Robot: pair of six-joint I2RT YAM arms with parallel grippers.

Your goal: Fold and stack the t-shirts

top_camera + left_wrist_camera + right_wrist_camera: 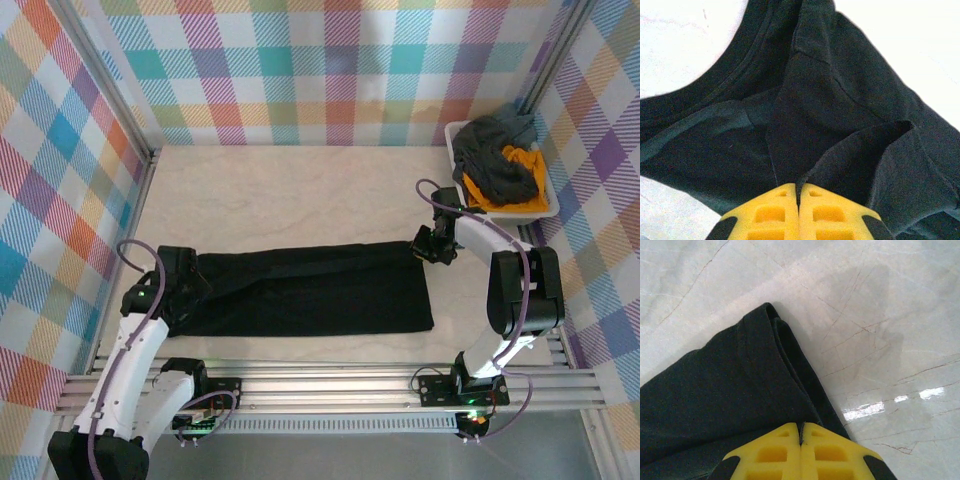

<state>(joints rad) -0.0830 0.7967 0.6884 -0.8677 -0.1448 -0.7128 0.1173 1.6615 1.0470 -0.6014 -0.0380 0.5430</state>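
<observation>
1. Top external view: a plain black t-shirt (310, 290) of soft matte fabric lies folded into a long flat band along the near edge of the pale, marble-patterned table (300, 190)
2. The left gripper (188, 285) sits at the band's left end, and the right gripper (433, 246) is at its far right corner
3. A white rectangular plastic tub (455, 132) stands in the table's far right corner, holding a crumpled dark grey t-shirt (495, 165) on top of an orange-yellow t-shirt (530, 205)
4. The left wrist view adds the curved, stitched neckline and a tented crease running into the left gripper's moulded yellow fingers (772, 215), which are clenched together on the black cloth
5. The right wrist view adds the doubled hem at the corner and the glossy, veined surface beside it; here the yellow fingers (775, 452) are pressed together, pinching that hem
</observation>
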